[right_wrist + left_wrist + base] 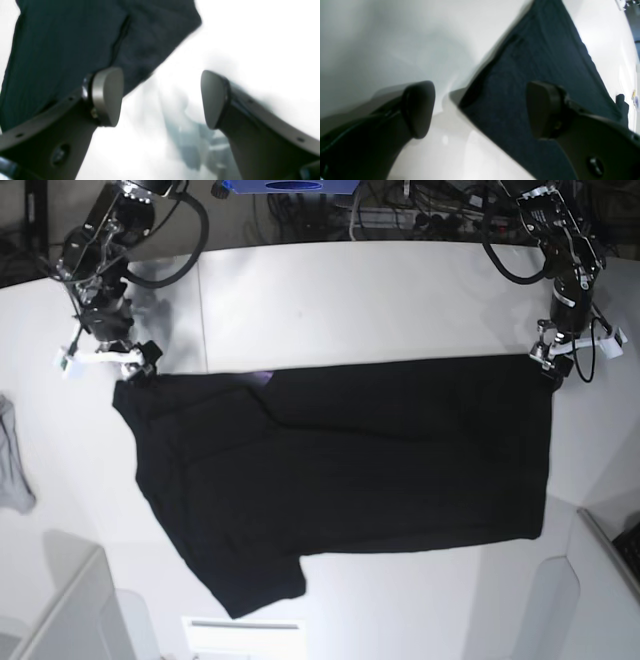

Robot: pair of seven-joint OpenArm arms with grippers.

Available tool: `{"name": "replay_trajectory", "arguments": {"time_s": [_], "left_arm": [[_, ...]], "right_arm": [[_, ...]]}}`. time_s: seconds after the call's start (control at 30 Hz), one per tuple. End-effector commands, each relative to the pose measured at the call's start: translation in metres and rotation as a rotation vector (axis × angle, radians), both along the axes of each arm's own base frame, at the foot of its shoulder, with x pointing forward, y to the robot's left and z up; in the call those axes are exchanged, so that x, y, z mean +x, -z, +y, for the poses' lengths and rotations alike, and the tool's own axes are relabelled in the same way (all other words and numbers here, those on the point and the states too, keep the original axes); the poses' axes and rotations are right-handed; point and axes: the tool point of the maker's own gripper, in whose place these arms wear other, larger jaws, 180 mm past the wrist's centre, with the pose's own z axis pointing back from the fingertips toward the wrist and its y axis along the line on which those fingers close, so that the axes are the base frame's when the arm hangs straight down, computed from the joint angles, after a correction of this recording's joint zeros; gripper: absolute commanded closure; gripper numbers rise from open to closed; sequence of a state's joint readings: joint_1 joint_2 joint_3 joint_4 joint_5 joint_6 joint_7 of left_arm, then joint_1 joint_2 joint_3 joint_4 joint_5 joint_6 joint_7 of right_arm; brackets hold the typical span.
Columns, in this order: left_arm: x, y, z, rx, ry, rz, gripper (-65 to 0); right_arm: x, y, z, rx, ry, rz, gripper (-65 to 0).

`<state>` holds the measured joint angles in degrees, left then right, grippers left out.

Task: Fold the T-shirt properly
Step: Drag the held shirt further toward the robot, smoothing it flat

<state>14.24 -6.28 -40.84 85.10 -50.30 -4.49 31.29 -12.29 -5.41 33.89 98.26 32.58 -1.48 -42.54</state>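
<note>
While both my grippers, left and right, gape empty, the T-shirt stretches lengthwise between them; each hovers by one far corner.

readable text: none | labels, brands, numbers, signs: none legible in any view | blue object at top centre of base view: no lettering legible

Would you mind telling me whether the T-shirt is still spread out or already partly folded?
Partly folded, it seems: the T-shirt lies flat on the table with a straight far edge and only one sleeve showing.
</note>
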Motion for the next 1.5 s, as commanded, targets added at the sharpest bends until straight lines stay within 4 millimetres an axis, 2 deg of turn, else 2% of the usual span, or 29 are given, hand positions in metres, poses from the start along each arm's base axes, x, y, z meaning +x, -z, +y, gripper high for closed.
{"name": "replay_trajectory", "arguments": {"time_s": [0.0,0.2,0.33,0.53,0.57,0.63,0.7,0.77,0.87,0.9,0.93,0.97,1.17,1.23,1.47], "left_arm": [[0.003,-0.006,0.006,0.011,-0.004,-0.015,-54.8],[0.013,0.010,-0.011,-0.006,0.069,0.028,-54.6],[0.011,0.019,-0.011,-0.026,0.057,0.045,-54.6],[0.011,0.020,-0.010,-0.026,0.057,0.048,-53.8],[0.011,0.020,-0.011,-0.027,0.058,0.048,-51.3],[0.010,0.020,-0.010,-0.027,0.055,0.049,-42.3],[0.010,0.020,-0.010,-0.027,0.055,0.049,-31.4],[0.010,0.020,-0.010,-0.027,0.055,0.049,-21.4],[0.011,0.020,-0.010,-0.026,0.058,0.049,-3.8],[0.011,0.020,-0.011,-0.026,0.060,0.050,0.0],[0.011,0.020,-0.011,-0.027,0.060,0.050,0.0],[0.011,0.020,-0.012,-0.028,0.063,0.052,0.0],[0.009,0.017,-0.007,-0.006,0.078,0.060,0.0],[0.007,0.019,-0.010,0.002,0.103,0.077,0.0],[-0.012,0.016,-0.015,0.046,0.159,0.116,0.0]], "right_arm": [[0.009,-0.006,-0.007,-0.007,0.014,-0.033,-45.3],[0.023,0.012,-0.014,0.042,0.044,-0.005,-45.3],[0.032,0.020,-0.012,0.071,0.046,0.006,-45.3],[0.038,0.031,-0.009,0.093,0.041,0.028,-45.2],[0.039,0.034,-0.008,0.099,0.043,0.033,-45.2],[0.039,0.038,-0.008,0.107,0.044,0.043,-44.3],[0.038,0.039,-0.008,0.104,0.041,0.048,-38.3],[0.039,0.037,-0.012,0.095,0.039,0.045,-29.0],[0.039,0.037,-0.014,0.092,0.039,0.044,-11.3],[0.040,0.036,-0.014,0.092,0.039,0.041,-6.3],[0.042,0.034,-0.016,0.089,0.040,0.037,-1.5],[0.042,0.033,-0.021,0.075,0.040,0.038,0.0],[0.032,0.033,-0.031,0.056,0.048,0.051,0.0],[0.029,0.026,-0.040,0.025,0.047,0.043,0.0],[0.010,0.002,-0.049,-0.063,0.028,0.012,0.0]]}}
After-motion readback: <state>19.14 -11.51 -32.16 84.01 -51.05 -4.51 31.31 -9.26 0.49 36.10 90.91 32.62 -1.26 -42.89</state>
